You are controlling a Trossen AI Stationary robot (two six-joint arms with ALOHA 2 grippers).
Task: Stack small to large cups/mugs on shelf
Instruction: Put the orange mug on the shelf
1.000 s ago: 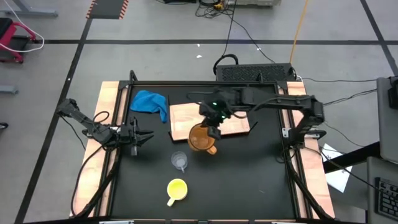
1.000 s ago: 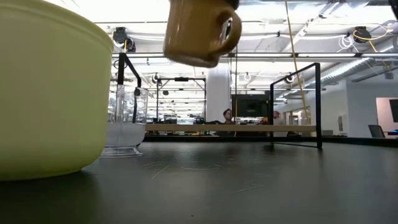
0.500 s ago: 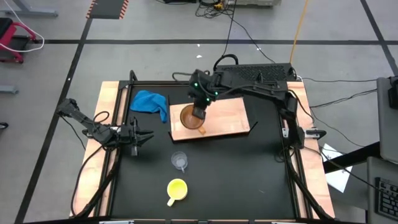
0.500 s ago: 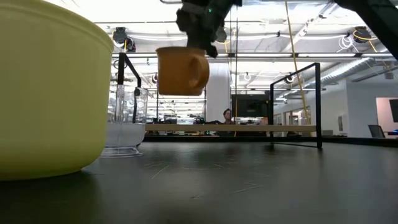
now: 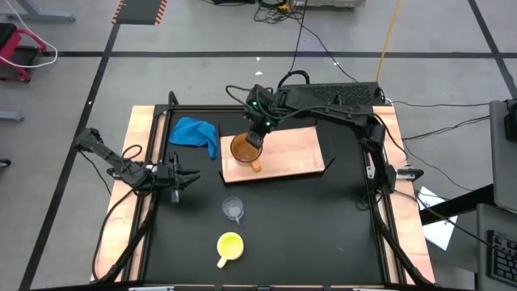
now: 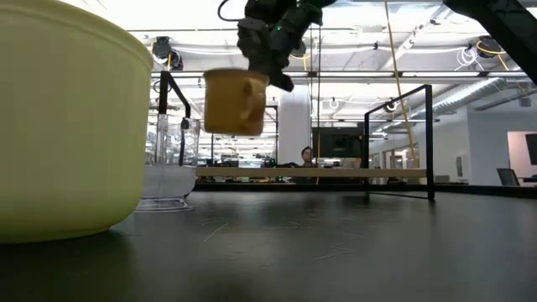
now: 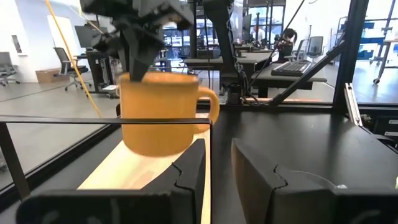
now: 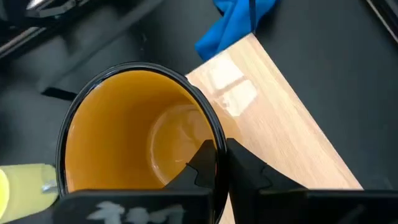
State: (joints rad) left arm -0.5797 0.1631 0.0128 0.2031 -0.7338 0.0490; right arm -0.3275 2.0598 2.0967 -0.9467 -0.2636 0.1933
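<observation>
Fingers of the right gripper point(image 5: 257, 136) pinch the rim of the orange mug point(image 5: 243, 149), one inside and one outside the wall, which keeps the mouth upward and the base free to land flat. The mug hangs clear above the left part of the wooden shelf point(image 5: 291, 152), handle pointing toward the front edge; in the low view it floats well above the worktop point(image 5: 307, 218), so it looks not yet set down. As the largest of the three, it probably goes down first to take the others inside it.

Near the front of the worktop the glass cup point(image 5: 233, 209) stands upright, with the yellow mug point(image 5: 229, 246) just beyond it toward the edge, both well apart from the shelf. A blue cloth point(image 5: 195, 133) lies just beside the shelf's left end.

At the left border the left gripper point(image 5: 184, 179) waits with fingers spread, holding nothing.
</observation>
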